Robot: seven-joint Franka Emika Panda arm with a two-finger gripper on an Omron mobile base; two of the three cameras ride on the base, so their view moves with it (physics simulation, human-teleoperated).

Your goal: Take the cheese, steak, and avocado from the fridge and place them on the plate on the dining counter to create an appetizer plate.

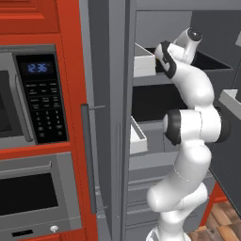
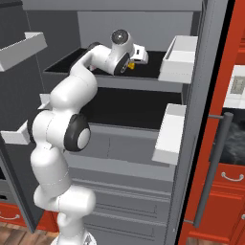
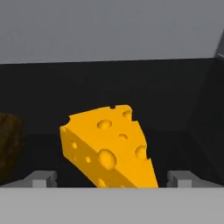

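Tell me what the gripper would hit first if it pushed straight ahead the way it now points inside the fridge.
Most likely the cheese: it sits dead ahead of the open gripper, between its fingertips, on the black shelf. The dark lump lies off to one side. Exact depth is unclear.

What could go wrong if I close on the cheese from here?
1. The cheese is a tapered wedge between the open gripper tips; its slanted faces may let it slip out or twist as the jaws shut.
2. A dark lump lies close beside it on the fridge shelf; any sideways drift could knock it.
3. The arm reaches deep into the fridge; pulling out carelessly could clip the white door bin.
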